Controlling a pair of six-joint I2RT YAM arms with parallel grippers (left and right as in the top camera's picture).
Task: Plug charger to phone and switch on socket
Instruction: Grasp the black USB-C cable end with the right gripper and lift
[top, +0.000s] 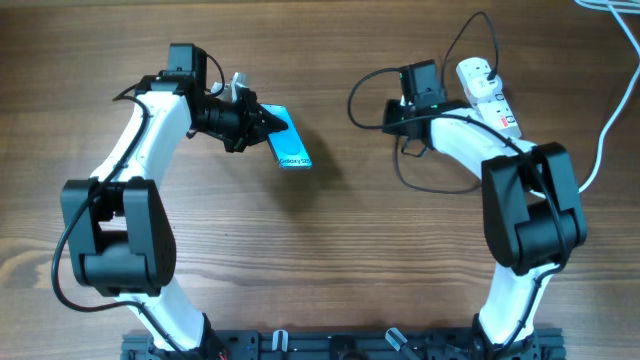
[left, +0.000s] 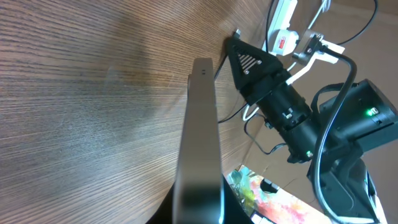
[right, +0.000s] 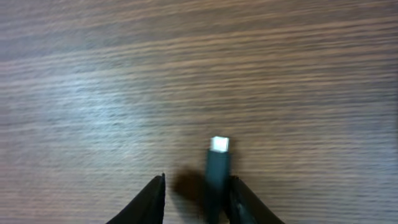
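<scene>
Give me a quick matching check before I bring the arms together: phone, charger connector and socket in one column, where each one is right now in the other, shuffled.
Things:
1. phone
2. charger connector
3. socket

Places:
A. lying on the table at the far right, behind the right arm
B. clamped in the left gripper
C. sticking out between the fingers of the right gripper, pointing forward

Pairs: 1-B, 2-C, 3-A
</scene>
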